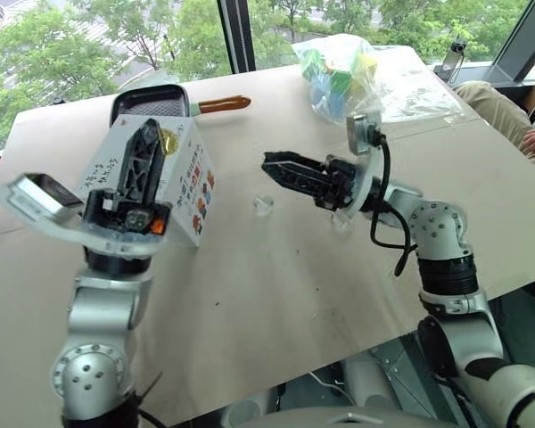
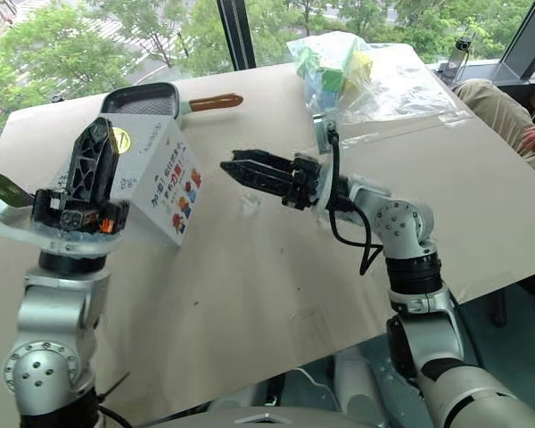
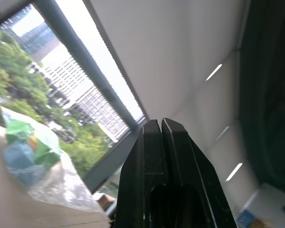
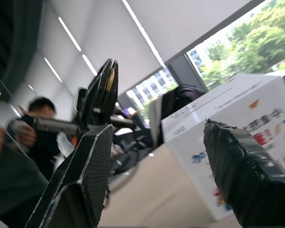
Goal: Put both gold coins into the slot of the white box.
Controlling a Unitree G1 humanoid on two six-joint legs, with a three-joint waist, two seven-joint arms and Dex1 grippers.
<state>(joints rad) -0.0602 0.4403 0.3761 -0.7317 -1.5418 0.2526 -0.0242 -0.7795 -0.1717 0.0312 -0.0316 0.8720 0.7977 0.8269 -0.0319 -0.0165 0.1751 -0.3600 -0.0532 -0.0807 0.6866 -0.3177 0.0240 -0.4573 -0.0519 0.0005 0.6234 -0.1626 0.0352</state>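
The left gripper [image 1: 149, 134] is standing raised over the near side of the white box [image 2: 165, 174], its black fingers pointing up and away, and its jaws are pressing together on a gold coin [image 2: 120, 139], whose gold edge is peeking out beside the fingers near their tips. In the right wrist view the same coin [image 4: 111, 78] is showing as a thin gold sliver pinched between the two closed fingers. The left wrist view is looking along these fingers [image 3: 152, 156], which are meeting at their tips with no gap.

The white box is sitting on the pale worktop [image 1: 276, 285], tilted as seen from the head, with rows of small colourful figures running down its side face. Just behind it a dark rectangular pan [image 1: 152, 102] is lying with its brown handle [image 1: 223, 104] pointing toward the robot's right.

The right gripper [image 1: 276, 165] is hanging above the middle of the worktop, pointing sideways toward the box but well apart from it. Its jaws are standing open, with nothing between them; the right wrist view is showing a wide gap between its fingers [image 4: 85, 171].

A small clear plastic piece [image 1: 263, 206] is lying on the worktop below the right gripper. Farther back a clear plastic bag [image 1: 343, 71] holding green, blue and yellow blocks is resting near the window. A person's knee [image 1: 495, 102] is showing at the far right edge.
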